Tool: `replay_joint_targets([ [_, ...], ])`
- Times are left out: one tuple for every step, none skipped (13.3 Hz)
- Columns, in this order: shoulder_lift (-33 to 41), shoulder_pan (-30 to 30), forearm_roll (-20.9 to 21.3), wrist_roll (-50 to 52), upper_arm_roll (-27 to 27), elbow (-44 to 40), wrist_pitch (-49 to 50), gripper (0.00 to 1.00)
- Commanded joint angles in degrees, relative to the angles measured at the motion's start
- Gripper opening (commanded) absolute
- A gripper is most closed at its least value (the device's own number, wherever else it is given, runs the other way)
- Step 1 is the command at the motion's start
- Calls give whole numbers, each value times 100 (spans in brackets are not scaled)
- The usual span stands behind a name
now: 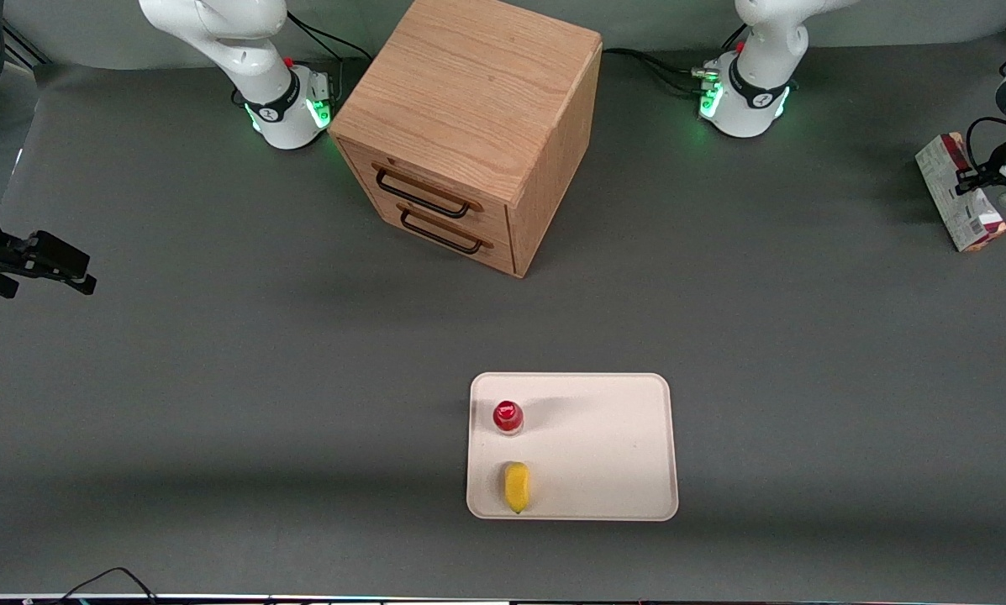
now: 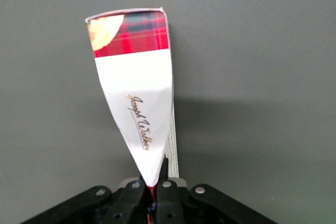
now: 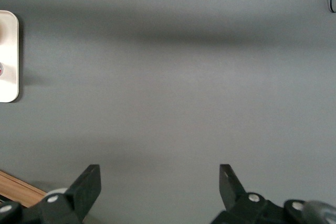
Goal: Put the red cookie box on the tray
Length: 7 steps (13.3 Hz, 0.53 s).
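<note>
Red cookie box [image 1: 961,195]: clamped in the gripper [image 1: 977,178], held at the working arm's end of the table, above the mat and well apart from the tray [image 1: 612,437].
Box's long axis: it runs out both ways from the fingertips; in the front view it slants, one end nearer the camera than the other.
Box faces: in the wrist view [image 2: 137,98] the end away from the gripper is red plaid, then comes a white patch with gold script; in the front view the pale printed face is turned up.
Gripper: fingers [image 2: 167,182] pinched narrow midway along one long side of the carton, the card creasing in toward them.
Tray: cream, nearer the front camera than the gripper, carrying a small red-capped bottle [image 1: 508,416] and a yellow piece [image 1: 516,486].
Surface: dark grey mat [image 1: 217,378].
Room: a wooden two-drawer cabinet [image 1: 469,126] stands between the arm bases.
</note>
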<state>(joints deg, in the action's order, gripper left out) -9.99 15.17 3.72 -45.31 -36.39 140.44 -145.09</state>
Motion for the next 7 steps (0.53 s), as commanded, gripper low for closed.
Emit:
replay_joint_targets([
  [357,-40,-47,-118,420,-857,1382,0],
  [366,-49,-47,-57,639,-1209,1830,0],
  [357,-31,-47,126,1016,-1795,2435,0],
  [331,-31,-47,380,1324,-2210,2850,0],
  [305,-31,-47,679,1614,-2597,3202,0],
  [244,-40,-38,1047,1895,-3018,3580,0],
  [139,-40,-38,1408,2168,-3414,3888,0],
])
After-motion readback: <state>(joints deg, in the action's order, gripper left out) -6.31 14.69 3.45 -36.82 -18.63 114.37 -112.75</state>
